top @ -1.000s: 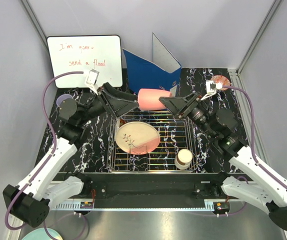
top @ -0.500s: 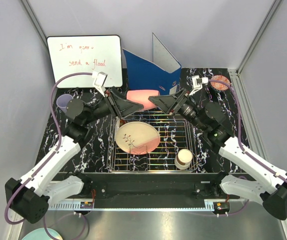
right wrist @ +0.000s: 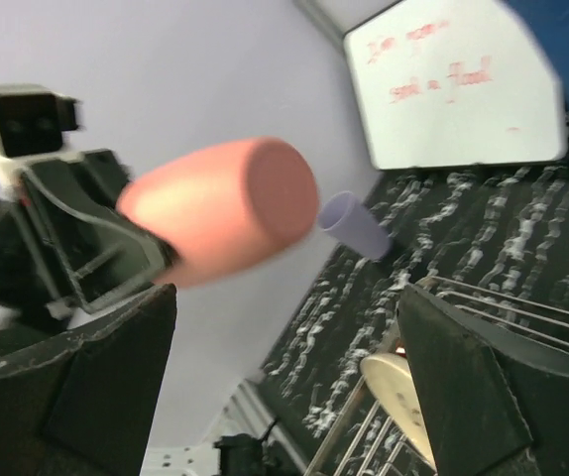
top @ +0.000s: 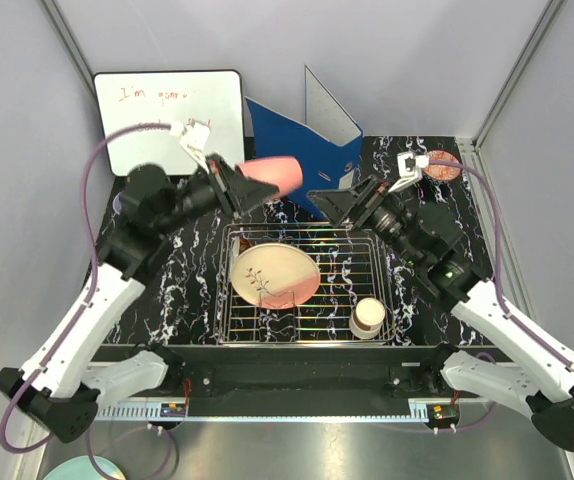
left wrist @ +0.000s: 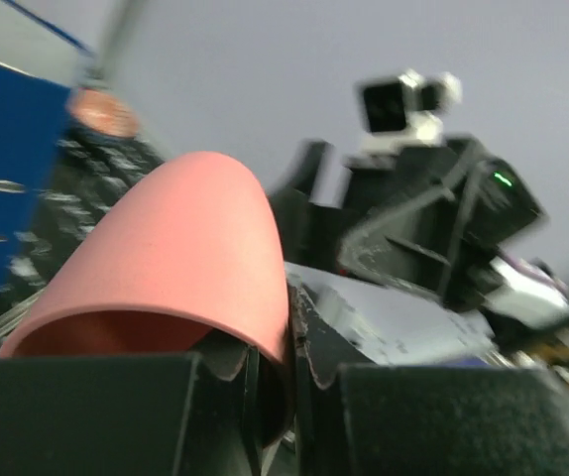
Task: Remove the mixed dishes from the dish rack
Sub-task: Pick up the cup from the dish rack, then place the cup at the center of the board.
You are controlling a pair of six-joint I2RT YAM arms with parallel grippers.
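My left gripper (top: 239, 186) is shut on the rim of the pink cup (top: 270, 174) and holds it on its side in the air behind the dish rack (top: 229, 290). In the left wrist view the fingers pinch the pink cup's (left wrist: 175, 248) wall at the gripper (left wrist: 283, 349). My right gripper (top: 333, 206) stands open and empty just right of the cup; the right wrist view shows the pink cup (right wrist: 227, 208) beyond its gripper (right wrist: 284, 387). In the rack lie the cream-and-pink plate (top: 272, 275) and a cream-brown cup (top: 367, 317).
A blue binder (top: 312, 148) and a whiteboard (top: 165, 115) stand at the back. A lavender cup (right wrist: 354, 226) sits on the black marbled table at the left. A red-patterned bowl (top: 442, 165) rests at the far right corner.
The left gripper shut on the pink cup and carried it slightly to the left. The right gripper let go of the cup and opened wide.
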